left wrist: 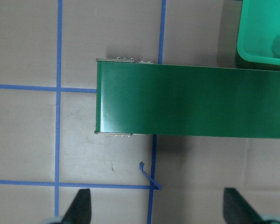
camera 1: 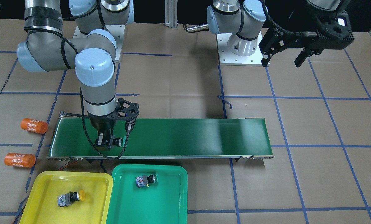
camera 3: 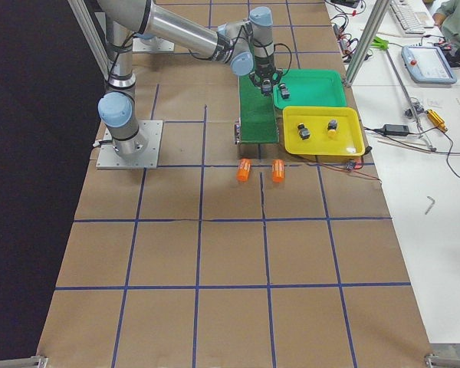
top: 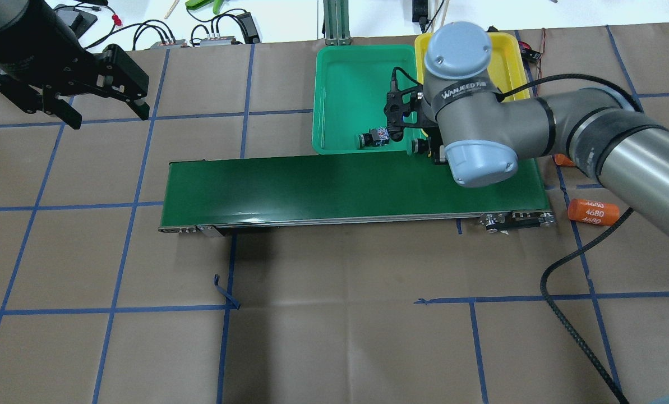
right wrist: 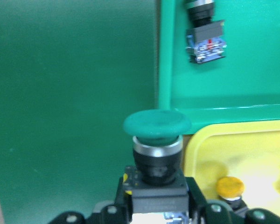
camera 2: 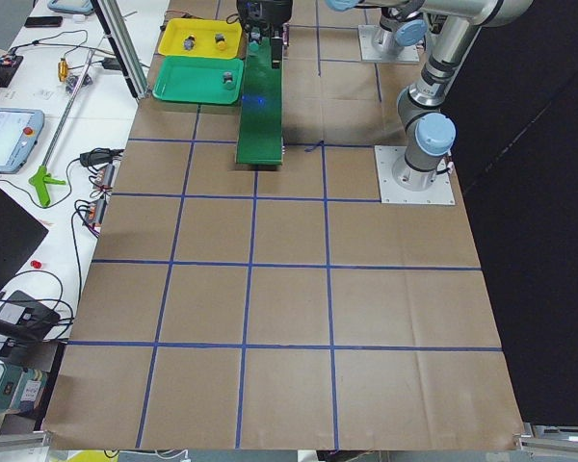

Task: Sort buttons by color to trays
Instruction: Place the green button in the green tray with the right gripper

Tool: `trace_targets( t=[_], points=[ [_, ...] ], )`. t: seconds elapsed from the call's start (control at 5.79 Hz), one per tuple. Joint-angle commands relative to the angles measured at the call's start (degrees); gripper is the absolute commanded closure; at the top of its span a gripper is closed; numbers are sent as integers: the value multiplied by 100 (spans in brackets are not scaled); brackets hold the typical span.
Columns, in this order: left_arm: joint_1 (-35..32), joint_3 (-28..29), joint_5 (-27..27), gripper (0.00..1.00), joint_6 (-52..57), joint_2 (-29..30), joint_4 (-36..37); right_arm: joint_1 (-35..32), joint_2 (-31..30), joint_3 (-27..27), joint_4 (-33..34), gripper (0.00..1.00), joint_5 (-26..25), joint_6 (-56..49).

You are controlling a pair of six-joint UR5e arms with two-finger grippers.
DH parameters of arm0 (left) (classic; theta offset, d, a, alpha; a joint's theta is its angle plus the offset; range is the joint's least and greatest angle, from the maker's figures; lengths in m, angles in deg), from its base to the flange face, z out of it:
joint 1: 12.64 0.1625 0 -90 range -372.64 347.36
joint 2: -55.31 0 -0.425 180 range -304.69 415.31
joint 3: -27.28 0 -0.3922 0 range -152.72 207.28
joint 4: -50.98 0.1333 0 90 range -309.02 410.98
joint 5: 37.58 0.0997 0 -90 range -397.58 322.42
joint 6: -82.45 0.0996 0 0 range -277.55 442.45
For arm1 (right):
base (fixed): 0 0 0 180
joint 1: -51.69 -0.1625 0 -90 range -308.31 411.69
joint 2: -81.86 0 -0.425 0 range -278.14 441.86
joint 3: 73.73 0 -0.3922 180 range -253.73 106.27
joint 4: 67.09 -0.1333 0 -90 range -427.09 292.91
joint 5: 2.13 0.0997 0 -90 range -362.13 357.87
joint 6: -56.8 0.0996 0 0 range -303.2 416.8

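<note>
My right gripper (camera 1: 106,141) is shut on a green-capped button (right wrist: 157,140), held lying sideways over the dark green conveyor belt (camera 1: 188,137), near the belt end beside the trays. The same button shows in the front view (camera 1: 118,141). The green tray (camera 1: 160,202) holds one green button (camera 1: 145,180). The yellow tray (camera 1: 48,186) holds a yellow button (camera 1: 70,198); the exterior right view shows two buttons there. My left gripper (camera 1: 281,62) is open and empty, high above the table, far from the belt's other end.
Two orange "4680" cylinders (camera 1: 34,125) (camera 1: 20,160) lie on the brown paper beside the belt end, near the yellow tray. The two trays touch side by side along the belt's operator side. Cables and tools lie beyond the table's far edge (top: 199,33).
</note>
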Motion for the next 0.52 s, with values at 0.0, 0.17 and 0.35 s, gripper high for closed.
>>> trace_targets(
  t=[0.0, 0.17, 0.35],
  points=[
    [-11, 69, -18, 1, -11, 201, -30, -31, 867, -1319, -191, 90, 102, -188],
    [-28, 69, -36, 1, -11, 264, -30, -153, 1483, -1918, -25, 89, 642, -153],
    [-141, 69, -71, 1, -55, 378, 14, -242, 1976, -2106, 368, 83, 795, -136]
  ],
)
